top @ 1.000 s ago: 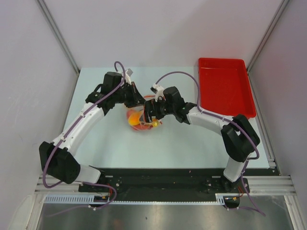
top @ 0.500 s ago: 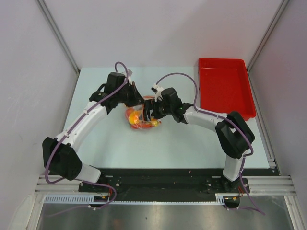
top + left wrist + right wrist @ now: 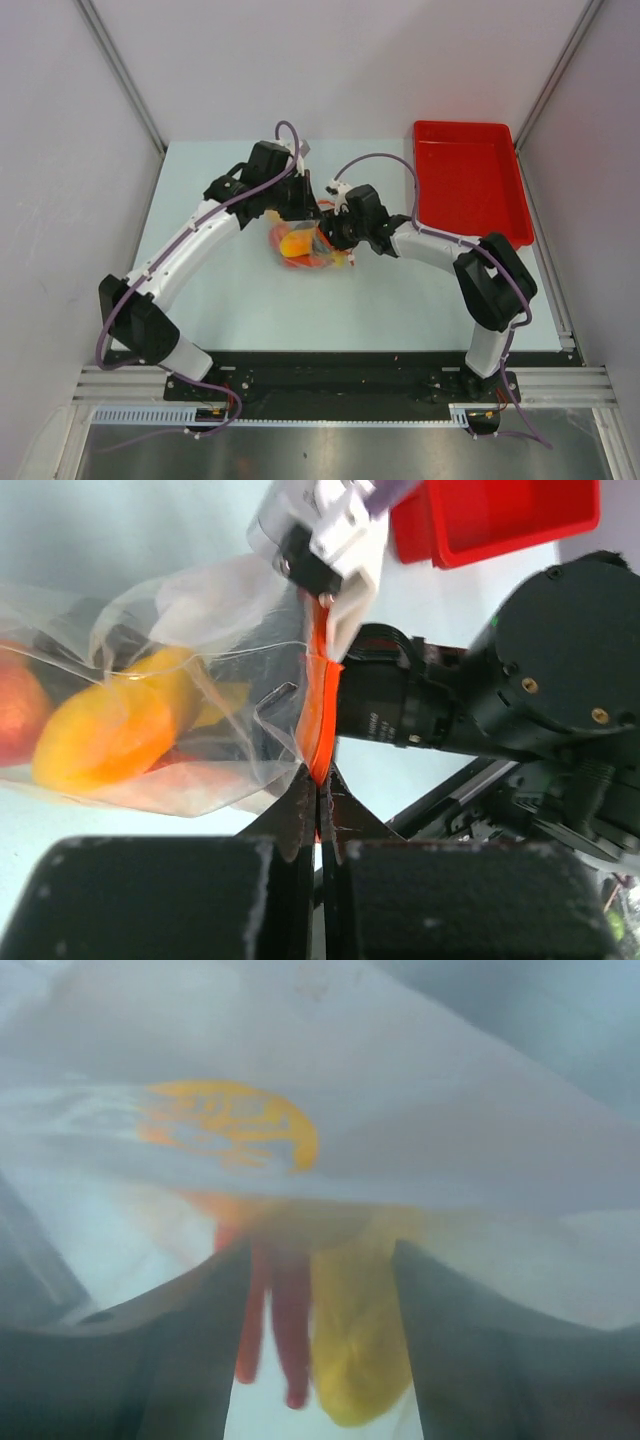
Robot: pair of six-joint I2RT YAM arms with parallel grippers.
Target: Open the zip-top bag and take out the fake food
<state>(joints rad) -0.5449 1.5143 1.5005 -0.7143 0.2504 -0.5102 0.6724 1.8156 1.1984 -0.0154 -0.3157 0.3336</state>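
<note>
Table (image 3: 400,300), red tray (image 3: 470,190) back-right, left fingers (image 3: 292,815) pinching zip-top bag (image 3: 300,245), right arm (image 3: 430,245) close

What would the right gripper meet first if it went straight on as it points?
The zip-top bag: its clear film lies straight ahead of the right gripper, with yellow fake food just behind. The view is blurred, so they may be touching.

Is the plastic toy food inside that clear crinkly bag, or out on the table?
Inside. In the left wrist view, the orange and peach-red toy pieces show behind the film of the clear bag.
</note>
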